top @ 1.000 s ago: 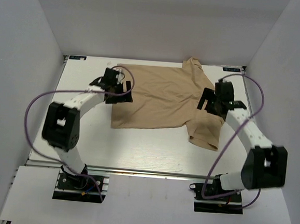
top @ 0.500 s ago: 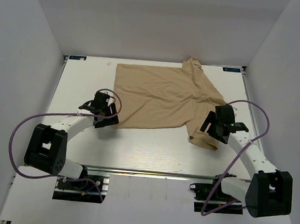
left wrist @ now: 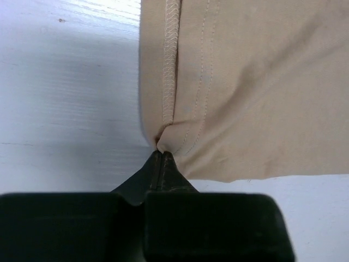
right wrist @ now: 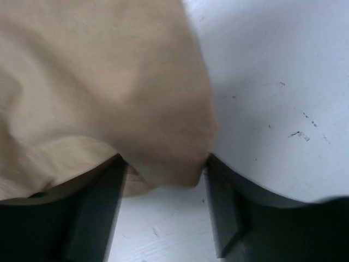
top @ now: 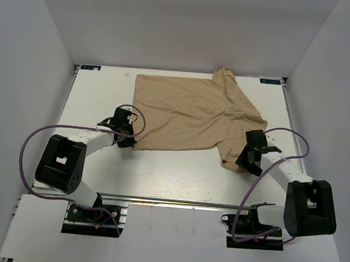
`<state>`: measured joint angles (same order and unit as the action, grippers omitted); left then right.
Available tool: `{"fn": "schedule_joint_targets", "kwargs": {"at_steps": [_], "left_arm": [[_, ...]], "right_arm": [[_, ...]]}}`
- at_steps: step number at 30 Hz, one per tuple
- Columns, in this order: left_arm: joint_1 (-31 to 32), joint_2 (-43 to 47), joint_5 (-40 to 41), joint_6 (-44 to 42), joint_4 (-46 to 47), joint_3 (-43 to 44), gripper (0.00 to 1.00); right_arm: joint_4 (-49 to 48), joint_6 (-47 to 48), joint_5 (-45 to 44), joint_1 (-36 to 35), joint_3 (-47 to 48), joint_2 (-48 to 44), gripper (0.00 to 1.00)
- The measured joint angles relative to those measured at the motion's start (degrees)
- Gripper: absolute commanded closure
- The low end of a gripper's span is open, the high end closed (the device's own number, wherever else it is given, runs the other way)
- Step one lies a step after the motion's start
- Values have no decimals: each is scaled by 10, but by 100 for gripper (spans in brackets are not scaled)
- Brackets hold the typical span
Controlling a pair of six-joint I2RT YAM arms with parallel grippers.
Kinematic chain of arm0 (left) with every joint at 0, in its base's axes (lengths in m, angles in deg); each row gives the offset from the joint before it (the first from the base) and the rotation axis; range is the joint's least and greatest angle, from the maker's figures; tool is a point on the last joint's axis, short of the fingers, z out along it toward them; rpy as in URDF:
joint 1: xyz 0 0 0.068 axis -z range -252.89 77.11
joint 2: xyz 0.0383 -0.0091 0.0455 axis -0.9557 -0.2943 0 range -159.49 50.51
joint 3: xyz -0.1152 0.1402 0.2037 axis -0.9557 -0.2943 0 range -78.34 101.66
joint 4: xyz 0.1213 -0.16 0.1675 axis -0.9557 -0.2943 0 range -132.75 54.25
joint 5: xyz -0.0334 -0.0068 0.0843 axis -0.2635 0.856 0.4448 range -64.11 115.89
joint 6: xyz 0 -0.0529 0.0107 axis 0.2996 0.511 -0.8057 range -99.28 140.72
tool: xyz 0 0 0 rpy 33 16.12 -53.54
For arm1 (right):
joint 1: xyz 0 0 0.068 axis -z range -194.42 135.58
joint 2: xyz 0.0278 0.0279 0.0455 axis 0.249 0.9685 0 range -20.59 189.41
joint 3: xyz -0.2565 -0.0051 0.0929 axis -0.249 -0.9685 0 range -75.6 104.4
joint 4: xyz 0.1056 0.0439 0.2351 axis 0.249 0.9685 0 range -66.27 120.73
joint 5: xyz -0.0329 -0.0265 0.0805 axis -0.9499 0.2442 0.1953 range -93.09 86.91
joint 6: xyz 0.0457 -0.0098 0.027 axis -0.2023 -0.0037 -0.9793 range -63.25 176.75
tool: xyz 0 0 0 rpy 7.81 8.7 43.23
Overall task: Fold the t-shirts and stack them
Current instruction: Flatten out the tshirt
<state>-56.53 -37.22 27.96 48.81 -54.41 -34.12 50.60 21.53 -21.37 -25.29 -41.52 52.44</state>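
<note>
Here on the left, our left end effector (top: pixel 127 140) sits low on the white counter (top: pixel 159 172). Its jaws are pressed together on the near left corner of the plain tan short-sleeved t-shirt of soft thin fabric (top: pixel 188 114). The left wrist view shows the stitched hem (left wrist: pixel 172 65) puckering into the tips, so only a small bite of cloth is held.

From there the shirt lies spread across the far middle of the counter. It is mostly flat with shallow creases, and rumpled toward its right side, where a folded lobe reaches toward the near edge. At that lobe our right end effector (top: pixel 243 163) stands with its jaws well apart, straddling the rounded edge of the cloth. The right wrist view shows fabric bulging between them, not clamped as far as we can tell.

We judge the shirt to be very light, wholly without stiffness and a little clingy on the counter. It will sag, drag and crease; it will not hold a shape. It wants holding at hems and corners with both layers caught. We would keep the two grips level and pull gently, so that the thin cloth neither slips out nor bunches.
</note>
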Motion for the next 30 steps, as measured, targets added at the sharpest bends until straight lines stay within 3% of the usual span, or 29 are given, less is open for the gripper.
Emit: {"fn": "schedule_joint_targets", "kwargs": {"at_steps": [1, 3, 4, 10, 18, 25, 30], "left_arm": [[0, 0, -3, -1, 3, -2, 100], [0, 4, -10, -2, 10, -9, 100], [0, 9, -14, -3, 12, -13, 100], [0, 57, -36, -7, -4, -12, 100], [-2, 96, -48, -6, -3, 85, 100], [-5, 48, -9, -11, -6, 273, 100], [-5, 13, 29, -24, -10, 371, 100]], "right_arm": [[-6, 0, -1, 0, 1, 3, 51], [-17, 2, -3, 0, 2, 7, 94], [-22, 3, -2, 0, 2, 9, 100], [20, 12, 10, 0, 28, -2, 100], [108, 54, 18, 0, 194, -103, 100], [101, 86, -15, 0, 389, -7, 100], [98, 111, -52, 6, 474, 32, 100]]}}
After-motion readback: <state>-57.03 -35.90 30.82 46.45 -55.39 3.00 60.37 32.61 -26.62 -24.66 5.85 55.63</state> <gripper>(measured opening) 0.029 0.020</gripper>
